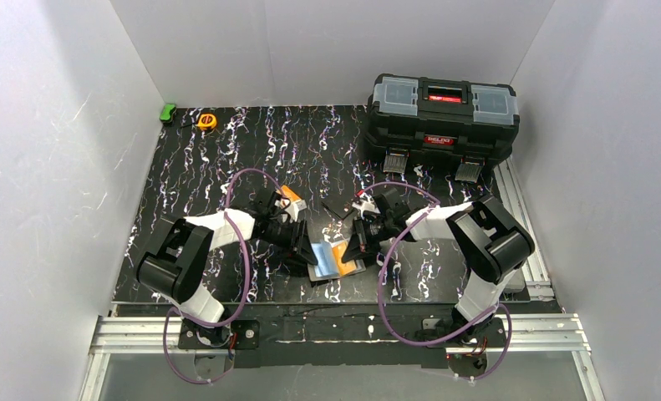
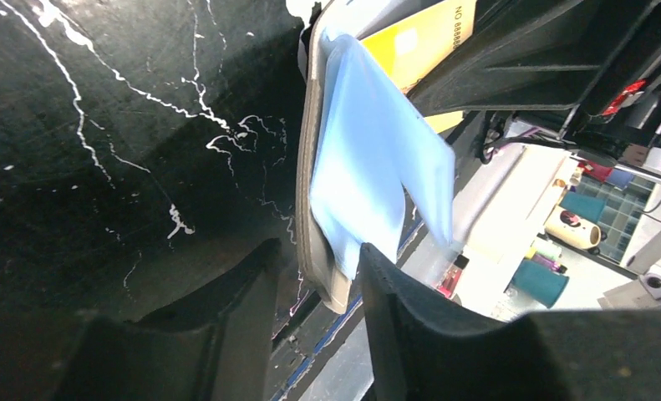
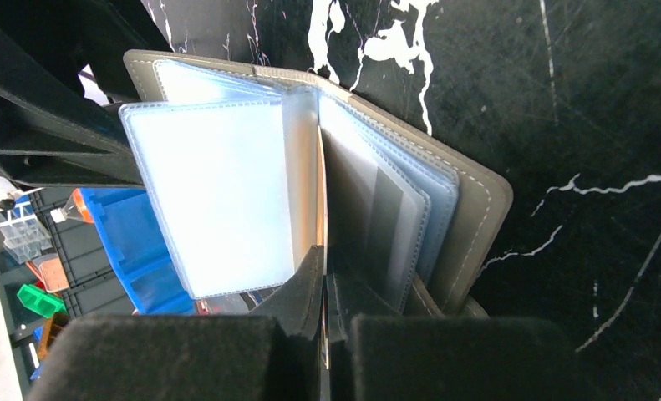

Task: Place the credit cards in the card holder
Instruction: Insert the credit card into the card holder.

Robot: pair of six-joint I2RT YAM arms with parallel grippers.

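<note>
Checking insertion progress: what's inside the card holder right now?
Pale clear pocket sleeves fanned open in the card holder; one orange card edge-on between them, pinched by the right pincer. Rear sleeves' contents are covered.

The open card holder is filling the gap between the left gripper and the right gripper, blocking any straight pass between them. Its cover edge is sitting between the parted left jaws with slack on the outer side, and its blue sleeves are fanning out just ahead. A yellow credit card is occupying the closed right jaws. An orange block is lying just beside the left wrist. The toolbox is standing well beyond the right gripper. Bare table is showing off the left gripper's outer side.
</note>
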